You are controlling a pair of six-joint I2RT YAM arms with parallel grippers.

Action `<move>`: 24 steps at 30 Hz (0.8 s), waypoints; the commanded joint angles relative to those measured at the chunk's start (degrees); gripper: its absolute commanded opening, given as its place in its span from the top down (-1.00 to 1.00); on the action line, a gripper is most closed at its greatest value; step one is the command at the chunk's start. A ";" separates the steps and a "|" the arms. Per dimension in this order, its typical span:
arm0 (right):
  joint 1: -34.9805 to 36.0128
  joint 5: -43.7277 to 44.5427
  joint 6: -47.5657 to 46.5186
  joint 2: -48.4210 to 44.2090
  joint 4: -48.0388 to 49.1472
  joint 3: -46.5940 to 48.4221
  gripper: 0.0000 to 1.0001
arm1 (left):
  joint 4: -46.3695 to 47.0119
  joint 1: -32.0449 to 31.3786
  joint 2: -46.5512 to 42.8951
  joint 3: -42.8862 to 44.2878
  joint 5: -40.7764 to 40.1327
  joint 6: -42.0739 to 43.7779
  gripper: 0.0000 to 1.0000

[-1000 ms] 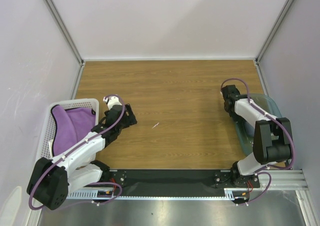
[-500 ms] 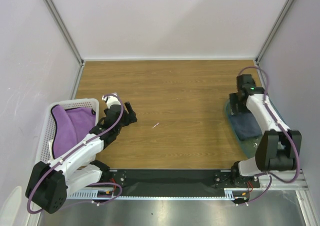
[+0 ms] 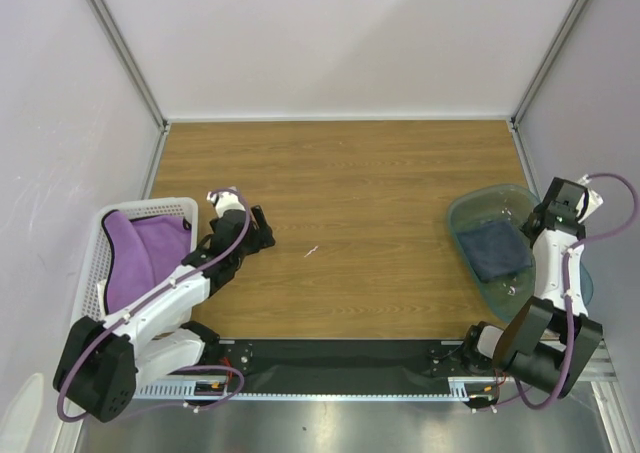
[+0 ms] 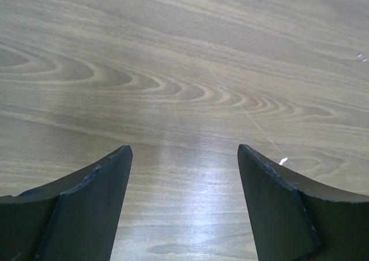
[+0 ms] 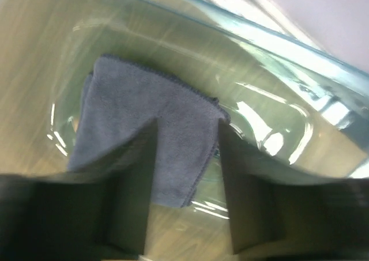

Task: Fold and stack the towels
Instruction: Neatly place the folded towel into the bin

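A folded dark navy towel (image 3: 497, 250) lies flat inside the translucent teal bin (image 3: 470, 208) at the right. In the right wrist view the same navy towel (image 5: 144, 111) shows below and between my right gripper (image 5: 187, 128), whose fingers stand apart with nothing held. That right gripper (image 3: 545, 218) hovers over the bin's right side. A purple towel (image 3: 145, 253) lies bunched in the white basket (image 3: 150, 208) at the left. My left gripper (image 3: 262, 231) is just right of the basket, low over bare wood, open and empty (image 4: 184, 151).
The wooden table (image 3: 350, 173) is walled on three sides by pale panels. A tiny white scrap (image 3: 312, 252) lies near the table's middle, also seen as a scrap (image 4: 282, 161) by the left gripper's right finger. The teal bin's rim (image 5: 277, 39) curves close past the right gripper.
The right arm swung from the bin's left side to its right side, uncovering the navy towel in the bin. Its jaws went from shut to apart. The left arm barely moved.
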 commanded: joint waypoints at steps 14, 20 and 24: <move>-1.20 -14.83 12.74 10.49 13.80 -6.33 0.74 | 0.97 1.65 4.28 3.99 0.67 0.64 -0.62; -1.20 -7.97 13.45 12.87 14.94 -9.31 0.78 | 0.88 2.70 5.77 5.92 2.60 0.21 -0.61; -1.02 -5.77 14.33 11.73 16.18 -11.51 0.78 | -0.61 4.36 6.82 8.81 4.80 -0.41 -0.61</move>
